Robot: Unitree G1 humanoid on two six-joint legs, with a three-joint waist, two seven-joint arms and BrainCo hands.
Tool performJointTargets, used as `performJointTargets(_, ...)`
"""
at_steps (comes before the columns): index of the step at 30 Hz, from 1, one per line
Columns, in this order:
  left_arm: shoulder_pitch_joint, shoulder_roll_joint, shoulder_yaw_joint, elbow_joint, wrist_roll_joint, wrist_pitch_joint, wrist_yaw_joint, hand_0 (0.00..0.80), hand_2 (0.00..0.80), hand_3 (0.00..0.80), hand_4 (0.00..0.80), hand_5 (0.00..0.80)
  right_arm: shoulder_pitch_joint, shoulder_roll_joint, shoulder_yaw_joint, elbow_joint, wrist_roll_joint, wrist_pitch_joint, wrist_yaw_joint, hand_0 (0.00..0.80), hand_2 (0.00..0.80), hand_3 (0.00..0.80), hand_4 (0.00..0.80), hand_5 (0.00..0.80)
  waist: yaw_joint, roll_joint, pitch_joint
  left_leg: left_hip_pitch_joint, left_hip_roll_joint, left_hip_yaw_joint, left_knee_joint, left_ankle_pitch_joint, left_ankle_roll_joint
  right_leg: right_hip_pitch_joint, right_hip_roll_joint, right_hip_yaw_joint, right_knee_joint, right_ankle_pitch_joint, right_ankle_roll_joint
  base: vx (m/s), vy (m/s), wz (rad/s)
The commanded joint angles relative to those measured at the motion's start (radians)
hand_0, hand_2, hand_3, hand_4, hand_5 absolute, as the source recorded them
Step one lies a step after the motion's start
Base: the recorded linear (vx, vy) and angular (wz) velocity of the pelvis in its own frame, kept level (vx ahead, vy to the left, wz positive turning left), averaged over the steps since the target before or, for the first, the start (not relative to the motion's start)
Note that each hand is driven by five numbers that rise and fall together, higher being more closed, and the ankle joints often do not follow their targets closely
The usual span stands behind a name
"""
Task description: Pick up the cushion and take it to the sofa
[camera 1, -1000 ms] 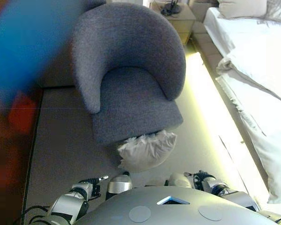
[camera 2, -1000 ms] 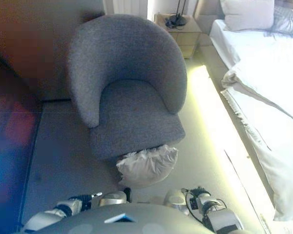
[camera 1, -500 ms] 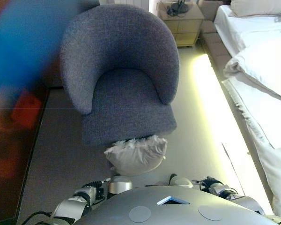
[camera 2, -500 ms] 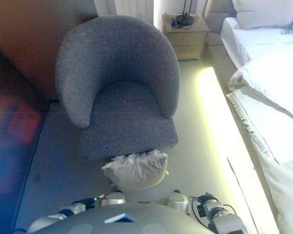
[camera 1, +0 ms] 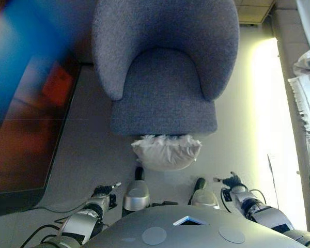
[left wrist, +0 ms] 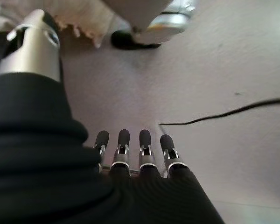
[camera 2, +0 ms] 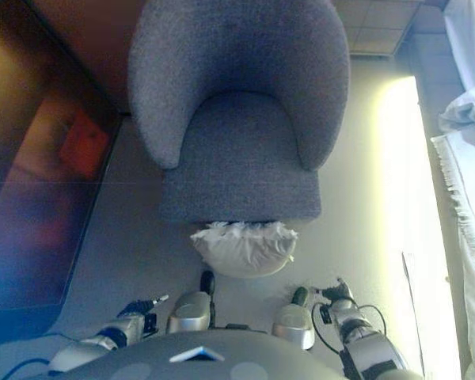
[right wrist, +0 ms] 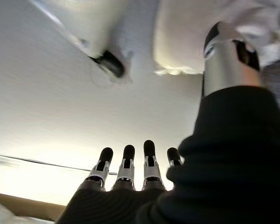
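The pale cushion (camera 1: 166, 151) lies on the floor (camera 1: 93, 160), touching the front edge of the grey armchair (camera 1: 165, 77), with its frilled top edge against the chair's base. Nothing holds it.

The left hand (left wrist: 130, 154) hangs low over the floor, on the near side of the cushion and off to the armchair's left front corner. In its own wrist view the fingers (left wrist: 144, 149) are straight and side by side, the thumb (left wrist: 35, 46) stands apart from them, and the hand is empty; past the thumb a bit of the cushion's frill shows.

The right hand (right wrist: 130, 168) hangs likewise on the near side of the cushion, toward the armchair's right front corner. Its fingers (right wrist: 148, 161) are extended and close together, its thumb (right wrist: 226, 56) is spread away, and it grips nothing.

Left of the armchair stands a dark glossy panel (camera 1: 26, 119) reaching down to the floor. Right of the armchair, across a bright strip of floor, the edge of a bed with white bedding (camera 1: 307, 88) shows.
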Motion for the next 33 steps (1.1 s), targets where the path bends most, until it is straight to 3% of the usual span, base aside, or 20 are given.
performJointTargets(1, -0.143, 0.055, -0.052, -0.027, 0.011, -0.126, 0.027, 0.0, 0.0, 0.0, 0.0, 0.0, -0.096, -0.014, 0.035, -0.045, 0.033, -0.035, -0.057, 0.0, 0.0, 0.0, 0.0, 0.0, 0.02, -0.034, 0.085, -0.095, 0.033, 0.021, 0.097, -0.025, 0.028, -0.059, -0.073, 0.071, 0.094, -0.039, 0.019, -0.137, -0.086, 0.12)
performJointTargets(5, -0.233, 0.071, -0.109, -0.077, 0.006, -0.127, 0.083, 0.0, 0.0, 0.0, 0.0, 0.0, -0.174, -0.016, 0.054, -0.057, 0.081, -0.027, -0.096, 0.0, 0.0, 0.0, 0.0, 0.0, 0.006, -0.042, 0.152, -0.183, 0.021, 0.018, 0.125, -0.021, 0.036, -0.137, -0.074, 0.1, 0.099, -0.015, 0.025, -0.146, -0.041, 0.18)
performJointTargets(9, -0.312, 0.068, -0.139, -0.084, -0.018, -0.132, 0.125, 0.0, 0.0, 0.0, 0.0, 0.0, -0.251, -0.026, 0.05, -0.056, 0.129, -0.033, -0.128, 0.0, 0.0, 0.0, 0.0, 0.0, -0.019, -0.042, 0.227, -0.282, -0.001, -0.005, 0.175, -0.025, 0.043, -0.237, -0.07, 0.16, 0.124, -0.002, 0.019, -0.142, -0.035, -0.02)
performJointTargets(15, -0.415, 0.074, -0.182, -0.139, -0.006, -0.19, 0.146, 0.0, 0.0, 0.0, 0.0, 0.0, -0.386, -0.074, 0.049, -0.071, 0.152, -0.01, -0.123, 0.0, 0.0, 0.0, 0.0, 0.0, -0.05, -0.026, 0.336, -0.406, -0.009, -0.011, 0.243, -0.024, 0.031, -0.407, -0.083, 0.176, 0.184, 0.022, 0.016, -0.157, 0.0, -0.09)
performJointTargets(22, -0.502, 0.058, -0.193, -0.187, -0.112, -0.24, 0.186, 0.0, 0.0, 0.0, 0.0, 0.0, -0.479, -0.121, 0.057, -0.085, 0.142, -0.015, -0.163, 0.0, 0.0, 0.0, 0.0, 0.0, -0.083, 0.021, 0.336, -0.59, -0.032, -0.005, 0.244, 0.004, 0.039, -0.658, -0.068, 0.202, 0.26, 0.028, 0.006, -0.07, 0.082, -0.12)
performJointTargets(33, -0.615, 0.052, -0.208, -0.198, -0.181, -0.294, 0.239, 0.0, 0.0, 0.0, 0.0, 0.0, -0.608, -0.173, 0.108, -0.115, 0.084, -0.012, -0.2, 0.0, 0.0, 0.0, 0.0, 0.0, -0.099, 0.062, 0.336, -0.805, -0.051, -0.027, 0.287, 0.026, 0.048, -0.912, -0.051, 0.258, 0.323, 0.041, -0.003, -0.014, 0.057, -0.07)
